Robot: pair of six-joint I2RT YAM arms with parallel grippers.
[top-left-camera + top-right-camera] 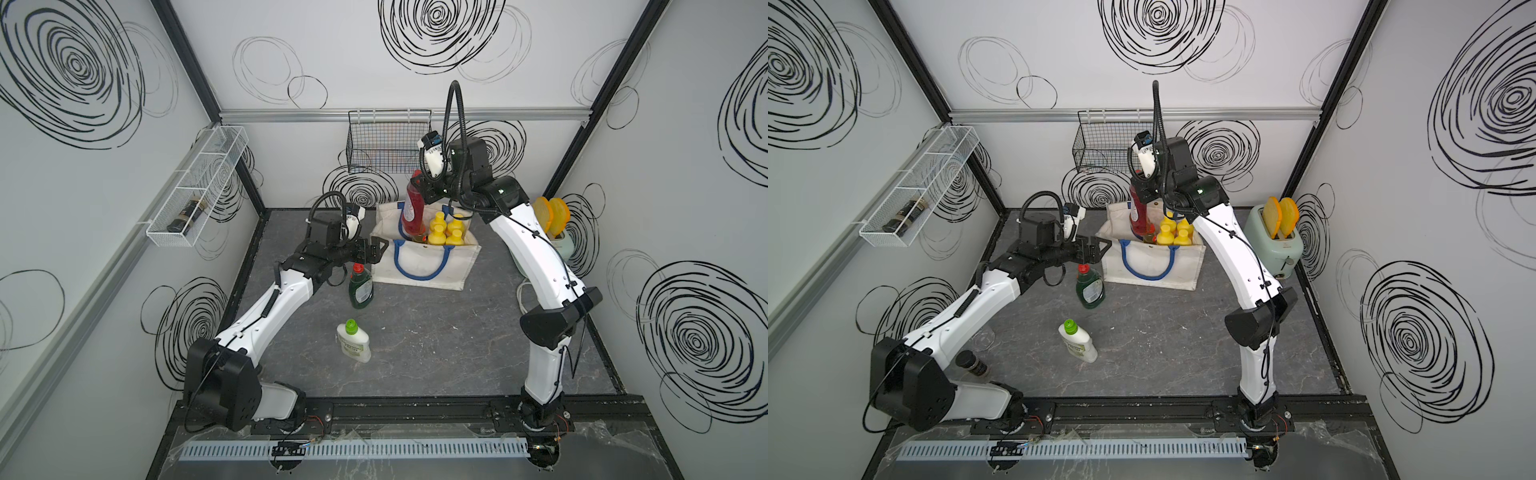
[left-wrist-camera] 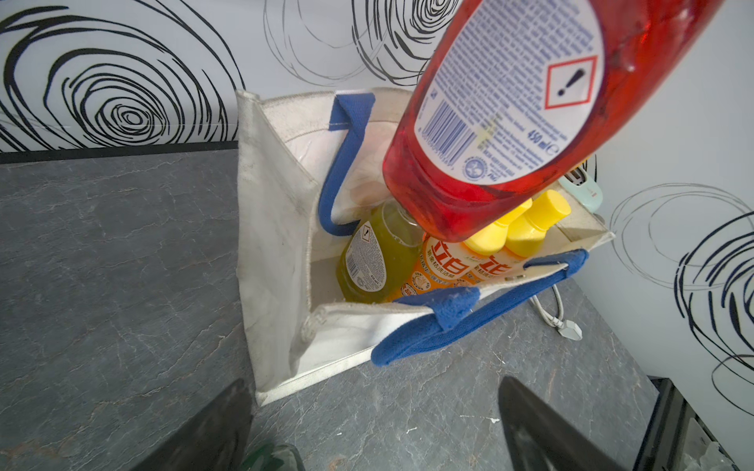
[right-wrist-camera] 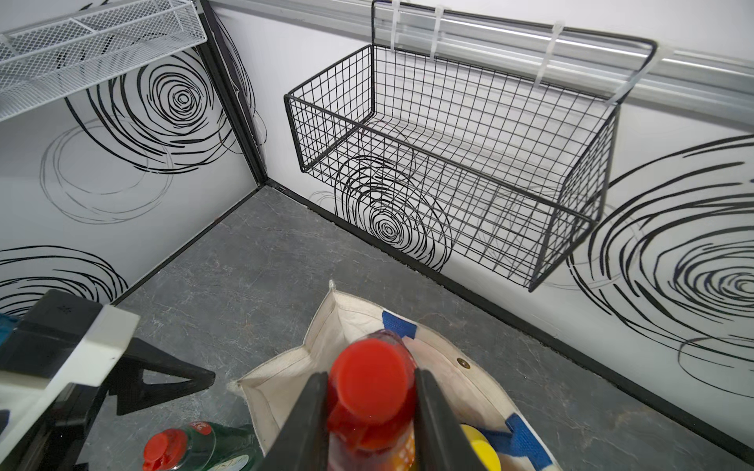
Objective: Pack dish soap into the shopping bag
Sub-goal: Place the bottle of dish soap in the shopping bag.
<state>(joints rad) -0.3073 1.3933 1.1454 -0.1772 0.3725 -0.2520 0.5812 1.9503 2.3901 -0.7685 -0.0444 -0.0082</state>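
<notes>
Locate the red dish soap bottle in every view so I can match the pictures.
Top view: the red dish soap bottle hangs upright at the mouth of the shopping bag.
Top view: same spot, over the bag.
Left wrist: its label side looms large above the bag's opening.
Right wrist: its red cap is clamped in the right gripper.
Shared landmark: the shopping bag with its blue handles.

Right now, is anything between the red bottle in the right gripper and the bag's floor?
Likely yes. The right gripper holds the red bottle over the open shopping bag, and the yellow-green bottle stands about under its base, orange bottles beside it.
</notes>
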